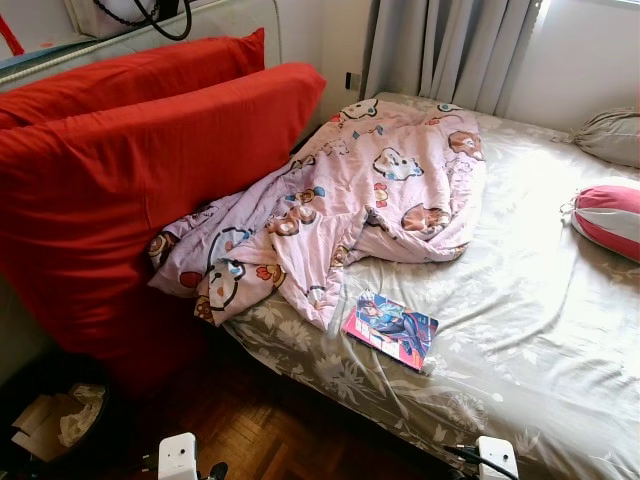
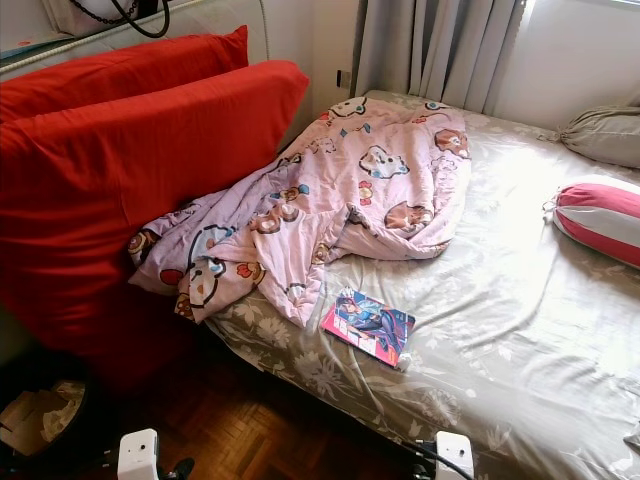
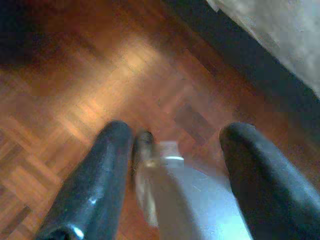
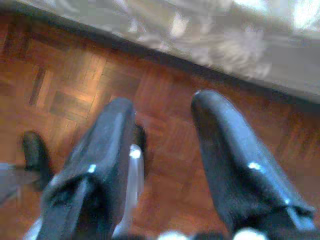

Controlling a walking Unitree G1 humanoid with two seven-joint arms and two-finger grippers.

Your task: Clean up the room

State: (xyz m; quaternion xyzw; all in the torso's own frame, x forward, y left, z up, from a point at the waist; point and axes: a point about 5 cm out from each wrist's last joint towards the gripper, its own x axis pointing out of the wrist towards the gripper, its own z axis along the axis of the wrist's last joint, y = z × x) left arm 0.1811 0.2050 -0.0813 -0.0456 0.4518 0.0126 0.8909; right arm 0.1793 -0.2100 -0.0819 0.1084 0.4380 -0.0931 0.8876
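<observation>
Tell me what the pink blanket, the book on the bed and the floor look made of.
Pink blanket: soft matte fabric, likely cotton; it crumples in folds.
Book: paper with a glossy cover; flat with a slight sheen.
Floor: polished wood parquet; small blocks reflecting light.

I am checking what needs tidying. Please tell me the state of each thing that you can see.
Pink blanket: crumpled, lying across the bed.
Comic book: closed, flat near the bed edge.
Red cushions: upright, leaning beside the bed.
Striped pillow: lying on the bed.
Curtain: partly open.
Left pincer: open, above the wooden floor.
Right pincer: open, above the floor.
</observation>
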